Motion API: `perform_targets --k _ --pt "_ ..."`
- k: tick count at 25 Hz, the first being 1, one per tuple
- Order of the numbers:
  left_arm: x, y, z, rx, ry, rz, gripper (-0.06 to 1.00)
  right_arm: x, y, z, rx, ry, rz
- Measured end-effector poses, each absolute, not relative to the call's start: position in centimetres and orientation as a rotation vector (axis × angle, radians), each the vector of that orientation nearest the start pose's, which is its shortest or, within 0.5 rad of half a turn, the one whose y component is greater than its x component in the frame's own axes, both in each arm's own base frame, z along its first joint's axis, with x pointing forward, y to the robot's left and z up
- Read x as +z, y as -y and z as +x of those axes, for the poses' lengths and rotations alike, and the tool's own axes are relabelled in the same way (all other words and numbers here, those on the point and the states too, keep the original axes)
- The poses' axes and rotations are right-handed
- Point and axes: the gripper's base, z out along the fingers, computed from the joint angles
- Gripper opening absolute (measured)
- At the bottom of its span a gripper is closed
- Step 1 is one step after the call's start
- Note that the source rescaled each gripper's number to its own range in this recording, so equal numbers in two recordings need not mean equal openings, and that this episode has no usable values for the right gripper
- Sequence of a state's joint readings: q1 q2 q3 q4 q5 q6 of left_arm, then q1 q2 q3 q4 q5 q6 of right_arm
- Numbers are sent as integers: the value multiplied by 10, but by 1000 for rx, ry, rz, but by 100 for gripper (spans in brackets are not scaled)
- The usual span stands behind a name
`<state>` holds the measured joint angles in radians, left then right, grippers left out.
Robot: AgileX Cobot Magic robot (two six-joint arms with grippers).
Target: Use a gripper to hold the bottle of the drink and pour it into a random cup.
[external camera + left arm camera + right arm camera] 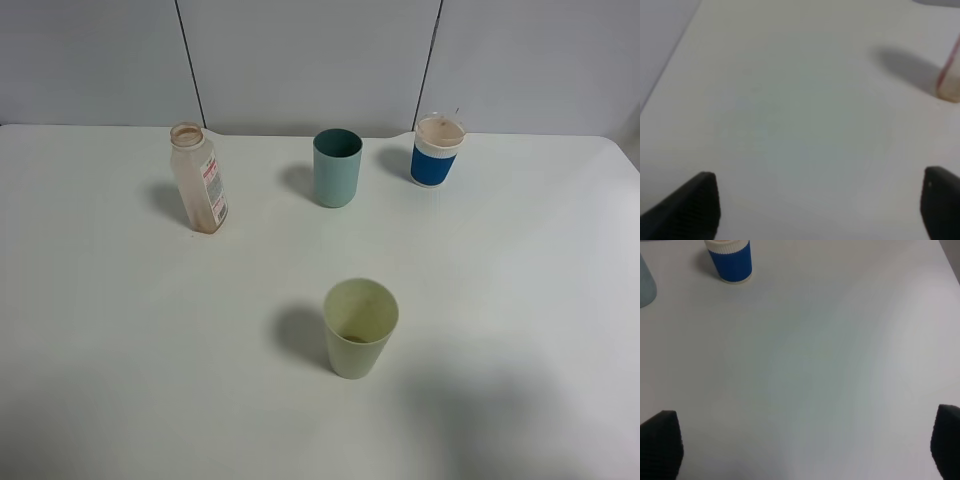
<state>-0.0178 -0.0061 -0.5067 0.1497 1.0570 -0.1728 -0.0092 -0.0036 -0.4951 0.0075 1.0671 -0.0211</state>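
The clear bottle of the drink (pixel 200 180) stands upright, capless, with a white-and-red label, at the table's back left. The teal cup (pixel 337 167) stands upright near the back middle. Neither gripper shows in the exterior high view. In the left wrist view my left gripper (pixel 815 205) is open and empty over bare table, and the bottle's lower edge (pixel 951 80) shows far off at the frame's side. In the right wrist view my right gripper (pixel 805 450) is open and empty, with a sliver of the teal cup (pixel 646 285) at the frame's edge.
A pale yellow-green cup (pixel 360 327) stands in the middle front. A blue-and-white cup with a tan top (pixel 438 150) stands at the back right and shows in the right wrist view (pixel 730 260). A grey panelled wall (pixel 300 60) runs behind the white table (pixel 520 300).
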Motion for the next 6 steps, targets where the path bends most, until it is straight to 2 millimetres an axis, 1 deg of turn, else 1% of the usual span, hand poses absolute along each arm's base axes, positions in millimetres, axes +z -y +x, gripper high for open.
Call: perform_targets --k 6 --pt "280 -11 -7 58 -2014 -162 87 275 -1 -5 -10 -2052 -13"
